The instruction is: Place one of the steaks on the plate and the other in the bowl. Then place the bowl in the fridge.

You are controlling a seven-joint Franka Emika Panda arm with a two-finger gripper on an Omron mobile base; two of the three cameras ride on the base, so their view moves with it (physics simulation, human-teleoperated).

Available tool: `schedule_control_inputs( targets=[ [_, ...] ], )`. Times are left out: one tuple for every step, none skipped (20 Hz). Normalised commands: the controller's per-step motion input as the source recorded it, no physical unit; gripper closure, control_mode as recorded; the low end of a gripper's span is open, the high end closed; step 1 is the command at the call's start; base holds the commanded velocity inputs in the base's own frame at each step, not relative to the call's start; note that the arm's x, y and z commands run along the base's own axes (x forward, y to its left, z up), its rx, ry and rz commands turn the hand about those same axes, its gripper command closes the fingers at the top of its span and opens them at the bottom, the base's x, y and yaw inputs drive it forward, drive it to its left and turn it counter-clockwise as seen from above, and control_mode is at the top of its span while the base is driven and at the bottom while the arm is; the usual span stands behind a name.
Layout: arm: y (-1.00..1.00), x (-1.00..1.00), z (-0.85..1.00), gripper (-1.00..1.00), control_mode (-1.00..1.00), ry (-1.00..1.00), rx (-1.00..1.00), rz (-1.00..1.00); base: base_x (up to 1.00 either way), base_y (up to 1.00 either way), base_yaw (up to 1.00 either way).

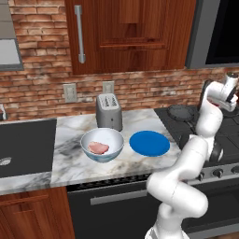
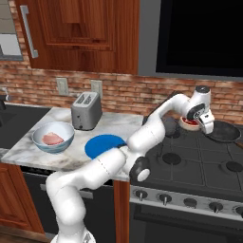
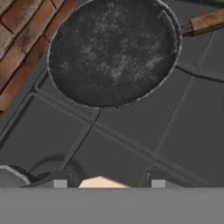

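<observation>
My gripper hangs over the stove, shut on the dark red steak. In the hand view a pale edge of that steak sits between the two fingertips. The other steak, pale pink, lies in the white bowl on the marble counter. The blue plate lies bare just right of the bowl, left of the stove. The fridge is out of view.
Below and ahead of the hand sits an empty black frying pan with a wooden handle. A second pan stands on the back-left burner. A grey toaster is behind the bowl. A dark sink lies at the left.
</observation>
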Motion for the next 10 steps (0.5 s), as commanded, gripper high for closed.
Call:
schedule_control_inputs(
  targets=[
    [-0.64, -0.74, -0.30, 1.00, -1.00, -0.26, 0.11, 0.25, 0.00, 0.00, 0.00],
    [-0.62, -0.86, -0.11, 1.00, -1.00, -0.32, 0.22, 0.29, 0.00, 0.00, 0.00],
    [-0.58, -0.89, -0.04, 1.00, -1.00, -0.34, 0.23, 0.29, 0.00, 0.00, 0.00],
    [-0.52, -1.00, 0.00, 1.00, -1.00, -0.37, 0.24, 0.29, 0.00, 0.00, 0.00],
    [-0.54, -1.00, 0.00, 1.00, -1.00, -0.37, 0.24, 0.29, 0.00, 0.00, 0.00],
    [-0.52, -1.00, 0.00, 1.00, -1.00, -0.38, 0.26, 0.29, 0.00, 0.00, 0.00],
    [-0.47, -1.00, 0.05, 1.00, -1.00, -0.37, 0.28, 0.27, 0.00, 0.00, 0.00],
    [-0.31, -1.00, 0.23, 1.00, -1.00, -0.31, 0.28, 0.23, 0.00, 0.00, 0.00],
    [-0.24, -1.00, 0.36, 1.00, -1.00, -0.28, 0.29, 0.21, 0.00, 0.00, 0.00],
    [-0.19, -1.00, 0.47, 1.00, -1.00, -0.22, 0.29, 0.19, 0.00, 0.00, 0.00]
  ],
)
